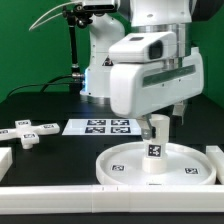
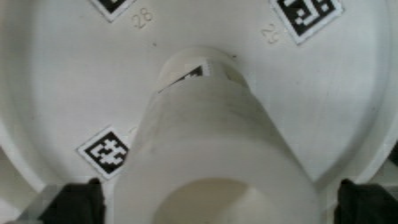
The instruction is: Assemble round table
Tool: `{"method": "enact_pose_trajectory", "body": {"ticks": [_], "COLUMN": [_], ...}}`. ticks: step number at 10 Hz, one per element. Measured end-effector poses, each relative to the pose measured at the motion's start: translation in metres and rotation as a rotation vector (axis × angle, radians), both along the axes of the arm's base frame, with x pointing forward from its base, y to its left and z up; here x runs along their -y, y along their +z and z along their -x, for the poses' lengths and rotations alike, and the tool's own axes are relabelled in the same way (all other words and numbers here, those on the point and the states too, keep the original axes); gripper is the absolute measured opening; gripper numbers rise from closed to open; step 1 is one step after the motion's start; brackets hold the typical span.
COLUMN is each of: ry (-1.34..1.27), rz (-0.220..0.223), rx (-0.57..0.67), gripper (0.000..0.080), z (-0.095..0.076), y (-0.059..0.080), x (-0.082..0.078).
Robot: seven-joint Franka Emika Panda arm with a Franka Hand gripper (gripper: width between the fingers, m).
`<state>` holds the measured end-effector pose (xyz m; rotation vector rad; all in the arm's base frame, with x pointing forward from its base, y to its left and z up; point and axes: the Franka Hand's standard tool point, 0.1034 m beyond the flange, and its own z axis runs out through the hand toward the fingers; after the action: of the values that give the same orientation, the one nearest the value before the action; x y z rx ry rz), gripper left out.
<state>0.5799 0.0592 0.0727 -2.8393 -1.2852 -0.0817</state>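
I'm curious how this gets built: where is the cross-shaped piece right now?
In the exterior view, the cross-shaped foot piece lies on the table at the exterior view's left, just beside the marker board and well apart from the round disc.

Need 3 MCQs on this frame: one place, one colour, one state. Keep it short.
1. Where is the cross-shaped foot piece?
A) on the table, to the exterior view's left of the marker board
B) on top of the marker board
C) on a shelf

2. Table colour?
A) white
B) wood
C) black

3. The leg is:
A) lying on its side
B) upright on the disc
C) hanging in mid-air

Key:
1 A, it lies flat beside the board.
2 C, the bare surface is black.
3 B, it stands at the disc's middle.
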Motion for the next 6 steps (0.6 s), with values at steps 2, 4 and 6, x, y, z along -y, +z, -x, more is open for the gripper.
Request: {"method": "enact_pose_trajectory", "body": {"ticks": [2, 4, 6], "ry": [0.084, 0.175, 0.361], "rz": [0.012, 0.017, 0.046], "rx": [0.002, 0.006, 0.025], "gripper": [0.0649, 0.0649, 0.0649], "z": [0.0002, 0.0001, -0.0028], "y": [-0.0003, -0.0003, -0.0001], "x": [0.0011, 0.0030, 0.0044]}}
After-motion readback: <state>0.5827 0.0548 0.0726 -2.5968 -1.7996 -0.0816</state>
